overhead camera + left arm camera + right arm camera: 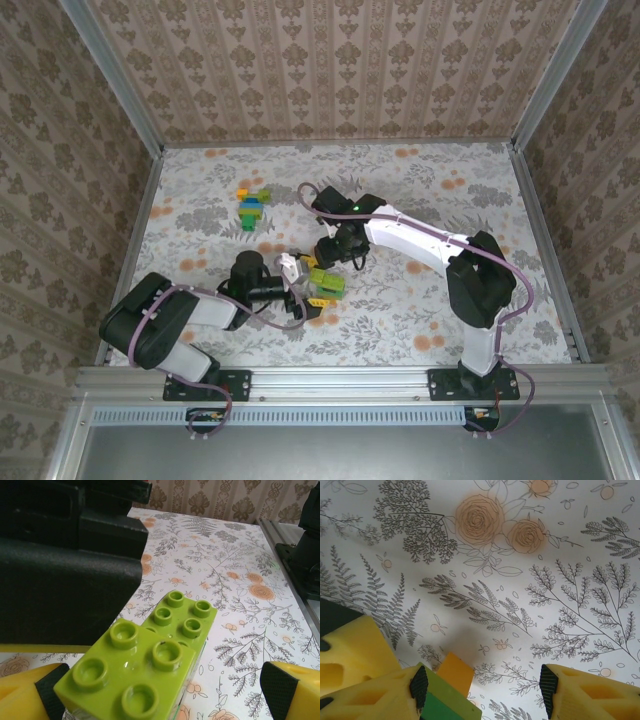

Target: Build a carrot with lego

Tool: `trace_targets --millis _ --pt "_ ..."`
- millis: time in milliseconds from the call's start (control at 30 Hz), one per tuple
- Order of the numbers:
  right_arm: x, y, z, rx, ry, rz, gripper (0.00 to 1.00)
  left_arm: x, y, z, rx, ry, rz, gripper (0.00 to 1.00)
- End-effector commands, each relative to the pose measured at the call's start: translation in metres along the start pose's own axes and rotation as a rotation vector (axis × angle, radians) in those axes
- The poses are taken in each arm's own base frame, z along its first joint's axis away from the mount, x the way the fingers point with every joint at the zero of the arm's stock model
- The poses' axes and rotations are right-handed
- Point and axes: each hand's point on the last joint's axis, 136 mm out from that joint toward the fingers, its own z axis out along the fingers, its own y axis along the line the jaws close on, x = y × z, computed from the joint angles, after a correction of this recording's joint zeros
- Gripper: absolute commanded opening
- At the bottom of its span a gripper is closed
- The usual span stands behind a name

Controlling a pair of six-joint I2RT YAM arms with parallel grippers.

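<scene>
We find the carrot near the middle of the desk, between the two arms. In the left wrist view its lime-green bricks sit studs-up, two blocks touching. The left claw stands wide open around them, its yellow fingers clear on either side, gripping nothing. The right claw hangs just on the far side of the bricks. In its own view its fingers are parted with bare desk between them, and a green-and-orange piece lies against one finger only, so we judge it open, not clamped (that piece is probably the carrot's other end, though we cannot be sure). Farther off and to the left sits a separate build of yellow, green and blue bricks. We expect the carrot to be light, stiff and glossy, so apt to slip or skid, and its press-fit joints may pop if squeezed across a seam. It is best taken low, by the flat opposite walls of a single brick, never by the studs.
</scene>
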Motion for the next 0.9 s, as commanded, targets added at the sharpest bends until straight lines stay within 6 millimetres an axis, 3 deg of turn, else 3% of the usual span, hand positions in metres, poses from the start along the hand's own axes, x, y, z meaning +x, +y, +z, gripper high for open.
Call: trace_targets --millis 0,233,500,700,867 --pt "0.000 0.007 -0.004 -0.017 0.013 -0.048 0.64 -0.002 0.006 0.002 0.003 0.004 0.001 1.00" --pt "-0.016 0.000 -0.018 0.034 -0.061 -0.055 0.65 -0.001 0.009 0.005 0.010 0.013 0.002 1.00" --pt "-0.071 -0.030 -0.039 0.136 -0.192 0.046 0.68 -0.003 -0.003 0.007 0.090 0.005 0.022 1.00" --pt "-0.128 -0.046 -0.012 0.121 -0.205 -0.039 0.69 -0.003 -0.010 0.009 0.148 0.000 0.025 1.00" --pt "-0.168 -0.064 0.028 0.035 -0.207 -0.077 0.69 -0.005 -0.011 0.011 0.178 0.002 0.013 1.00"
